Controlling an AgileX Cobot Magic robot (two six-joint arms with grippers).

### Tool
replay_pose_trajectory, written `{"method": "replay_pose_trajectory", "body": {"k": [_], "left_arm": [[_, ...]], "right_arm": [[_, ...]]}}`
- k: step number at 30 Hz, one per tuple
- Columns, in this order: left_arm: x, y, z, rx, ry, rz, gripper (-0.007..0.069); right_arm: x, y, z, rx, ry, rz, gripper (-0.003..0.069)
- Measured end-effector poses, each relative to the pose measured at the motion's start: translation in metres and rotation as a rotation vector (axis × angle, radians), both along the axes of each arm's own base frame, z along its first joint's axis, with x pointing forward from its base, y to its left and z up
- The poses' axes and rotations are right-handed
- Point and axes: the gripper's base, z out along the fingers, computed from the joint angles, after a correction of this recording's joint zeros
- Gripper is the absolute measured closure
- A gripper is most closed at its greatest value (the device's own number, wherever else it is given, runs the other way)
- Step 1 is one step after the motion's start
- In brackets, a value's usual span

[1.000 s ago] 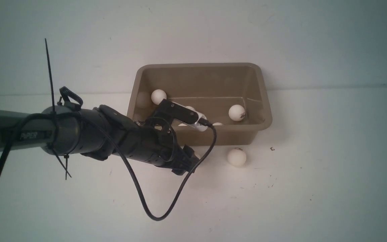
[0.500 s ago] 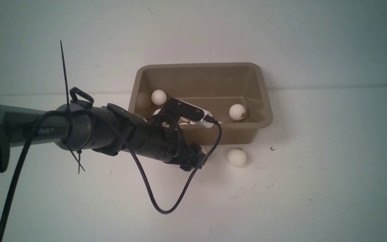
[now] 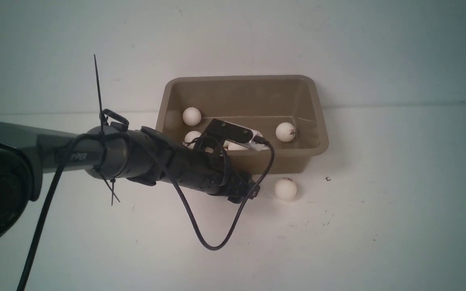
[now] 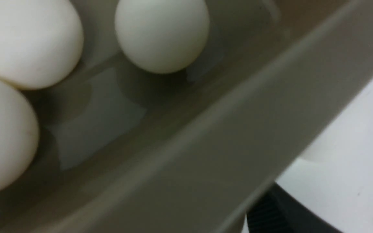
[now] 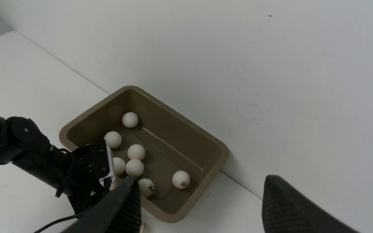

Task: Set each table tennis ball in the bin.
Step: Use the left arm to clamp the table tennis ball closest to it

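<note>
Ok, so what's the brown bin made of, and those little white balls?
The bin looks like moulded plastic, tan-brown and slightly glossy: a faint reflection of a ball shows on its inner wall, and its rounded corners run in one piece. The balls look like smooth plastic with a matte white finish; some carry a small dark printed mark. Whether they are hollow can't be seen.

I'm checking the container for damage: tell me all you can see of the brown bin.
The bin is a tan-brown rectangular tub, plastic by its look, with rounded corners, a flared rim and sloping, glossy walls. It stands upright and open on the white table, close to the wall behind. Seven white balls lie inside, mostly toward its left end. No crack or dent shows. An eighth ball lies on the table just outside its near wall.
</note>
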Motion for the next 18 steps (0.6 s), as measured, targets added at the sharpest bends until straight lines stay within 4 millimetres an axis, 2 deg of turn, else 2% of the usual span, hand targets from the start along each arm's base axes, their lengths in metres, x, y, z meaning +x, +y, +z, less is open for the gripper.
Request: {"method": "replay_pose_trajectory", "body": {"k": [2, 4, 18], "left_arm": [[0.000, -0.002, -0.001, -0.003, 0.003, 0.002, 0.0222], [0.001, -0.007, -0.002, -0.015, 0.006, 0.007, 0.0268], [-0.003, -0.012, 0.003, -0.007, 0.008, -0.014, 0.0270]], "right_arm": [[0.000, 0.000, 0.000, 0.000, 0.000, 0.000, 0.0198], [0.000, 0.000, 0.000, 0.000, 0.000, 0.000, 0.0198], [0.000, 0.000, 0.000, -0.001, 0.000, -0.001, 0.0198]]}}
